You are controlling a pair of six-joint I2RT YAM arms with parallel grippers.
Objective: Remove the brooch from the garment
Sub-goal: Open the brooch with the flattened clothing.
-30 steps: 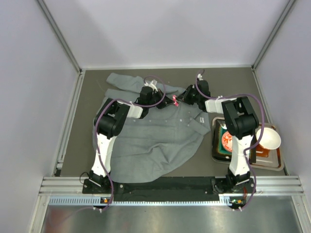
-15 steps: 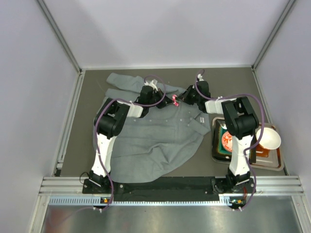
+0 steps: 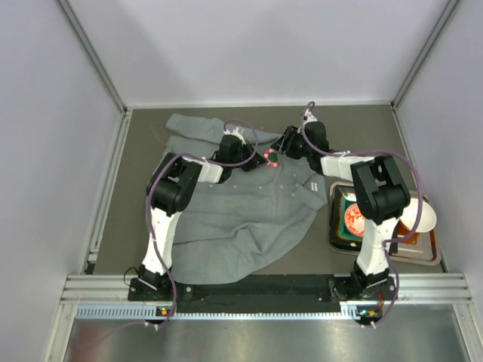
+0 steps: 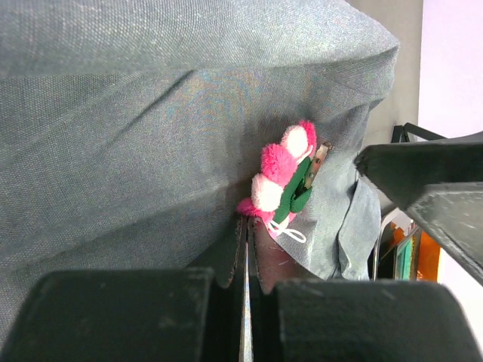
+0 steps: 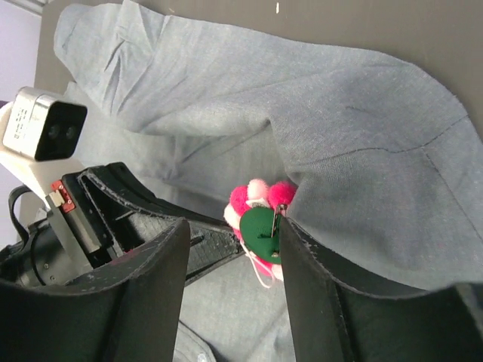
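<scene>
While the left gripper [image 4: 245, 240] stayed shut, tips against the garment [image 3: 226, 219] just under the brooch [image 4: 283, 177], the right gripper [image 5: 232, 250] had parted its jaws since a moment before. The brooch hung at the garment's fold between those parted jaws.

Both arms are found extended forward, tips converged. Left tool [image 4: 246, 235] is closed; right tool [image 5: 232, 245] is spread apart.

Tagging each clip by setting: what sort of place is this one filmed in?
Probably a lab robot cell, not a home: plain white panels held by aluminium posts enclose a dark table, and the left arm and right arm are bolted to a metal rail at its near edge.
</scene>
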